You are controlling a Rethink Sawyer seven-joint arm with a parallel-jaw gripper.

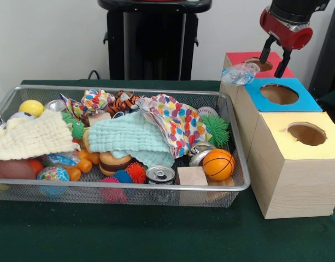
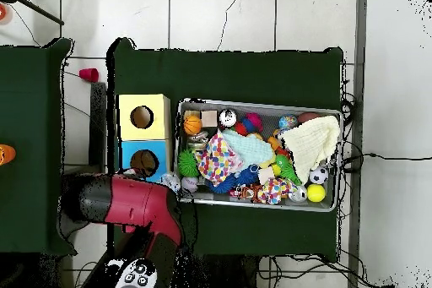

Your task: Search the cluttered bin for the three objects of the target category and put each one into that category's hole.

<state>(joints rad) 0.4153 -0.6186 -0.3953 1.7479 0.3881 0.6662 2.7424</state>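
A small see-through bottle (image 1: 241,73) lies on its side at the left edge of the box tops, where the red top (image 1: 235,58) meets the blue top (image 1: 301,102). The blue top's round hole (image 1: 279,94) is uncovered just right of it and also shows in the overhead view (image 2: 144,162). My gripper (image 1: 274,57) hangs open and empty above the red box's hole, just right of the bottle and not touching it. The wire-mesh bin (image 1: 129,189) is full of toys and cloths. A wrinkly see-through thing (image 1: 60,159) shows under the cream cloth; I cannot tell if it is a bottle.
The yellow-topped box (image 1: 296,164) stands nearest the camera, beside the bin's right end. The bin holds silver cans (image 1: 160,174), an orange ball (image 1: 218,164), a mint cloth (image 1: 131,136), a cream cloth (image 1: 30,136) and a spotted cloth (image 1: 178,123). In the overhead view my arm (image 2: 126,200) covers the red box.
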